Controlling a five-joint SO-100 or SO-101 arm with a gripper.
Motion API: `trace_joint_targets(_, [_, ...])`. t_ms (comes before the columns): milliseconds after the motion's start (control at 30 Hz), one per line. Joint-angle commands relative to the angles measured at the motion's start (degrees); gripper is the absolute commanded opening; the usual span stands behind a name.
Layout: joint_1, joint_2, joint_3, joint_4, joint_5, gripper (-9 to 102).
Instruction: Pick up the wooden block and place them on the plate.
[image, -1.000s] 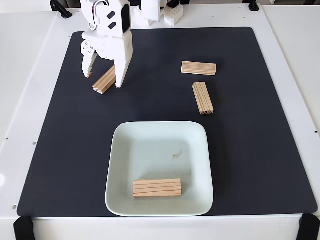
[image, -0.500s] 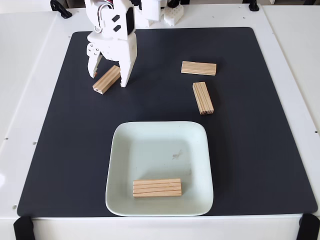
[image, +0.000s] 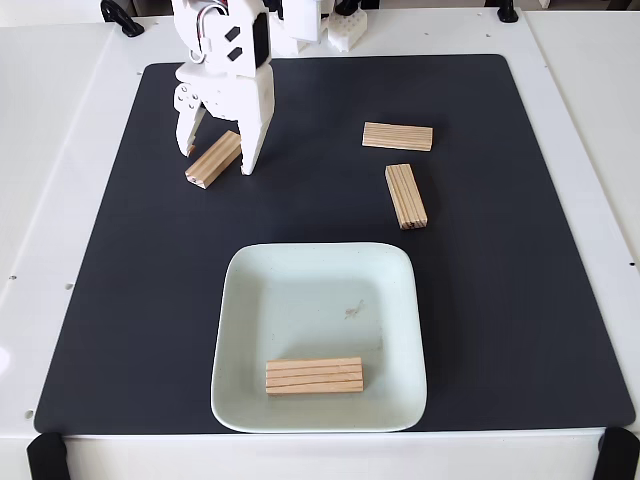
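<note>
In the fixed view a pale mint square plate (image: 400, 300) lies at the front middle of the black mat, with one wooden block (image: 314, 375) lying in its near part. A second block (image: 212, 160) lies tilted at the mat's back left. My white gripper (image: 216, 158) stands over it, open, one finger on each side of the block's upper end. Two more blocks rest on the mat at the back right, one lying crosswise (image: 397, 136) and one lengthwise (image: 405, 196).
The black mat (image: 520, 300) covers most of the white table. The arm's white base (image: 300, 25) and black clamps stand along the back edge. Bare mat stretches to the left and right of the plate.
My gripper has shifted slightly right and back along the tilted block, so more of the block's upper end shows. The block and the other things have stayed put.
</note>
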Motion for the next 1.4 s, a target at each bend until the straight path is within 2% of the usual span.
trace_joint_targets(0, [1.14, 0.0, 0.44, 0.18, -0.62, 36])
trace_joint_targets(100, [1.14, 0.0, 0.53, 0.18, -0.26, 32])
trace_joint_targets(300, [1.76, 0.0, 0.62, 0.18, 0.26, -2])
trace_joint_targets(367, [2.2, 0.0, 0.62, 0.18, 0.26, 2])
trace_joint_targets(867, [1.32, 5.54, 0.0, 1.05, -2.64, -1])
trace_joint_targets(967, [-0.18, 14.5, -0.53, 0.88, -8.61, -1])
trace_joint_targets(1067, [-4.04, 22.15, -0.7, 0.35, -20.3, -1])
trace_joint_targets(1200, [-8.53, 29.0, -0.7, 0.26, -41.04, -1])
trace_joint_targets(1367, [-11.78, 29.27, -0.7, -3.34, -74.62, 0])
